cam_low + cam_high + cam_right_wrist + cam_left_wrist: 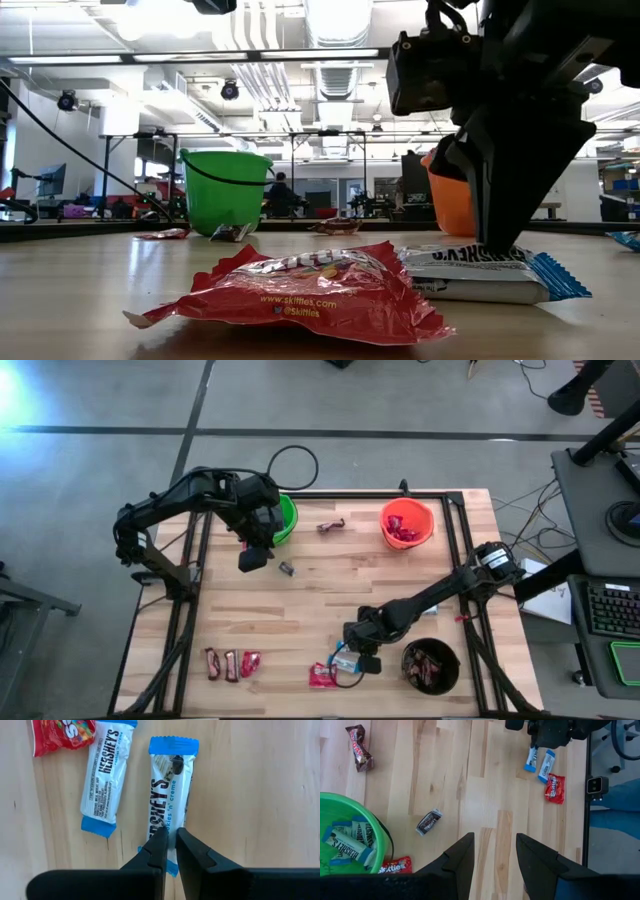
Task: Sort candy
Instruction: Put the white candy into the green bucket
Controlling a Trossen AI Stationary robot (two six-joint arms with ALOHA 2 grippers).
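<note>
Our right fingers (170, 851) are shut on top of the blue-and-white bar (166, 795), lying flat, long axis twelve-to-six; left fingers (492, 852) apart.

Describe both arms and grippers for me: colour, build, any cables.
Both arms are dark, jointed and slim. The left gripper has two black, tapered, wedge-shaped fingers; the right gripper has matching black fingers. A black cable loops behind the left arm.

The pale wooden table (250, 795) looks smooth, with fine grain lines, and is built of long planks. The blue-and-white candy bar (169, 795) and the red candy packet (310, 290) have shiny, crinkly plastic wrappers. The round green plastic bucket (225, 190) looks smooth and a bit glossy.
</note>
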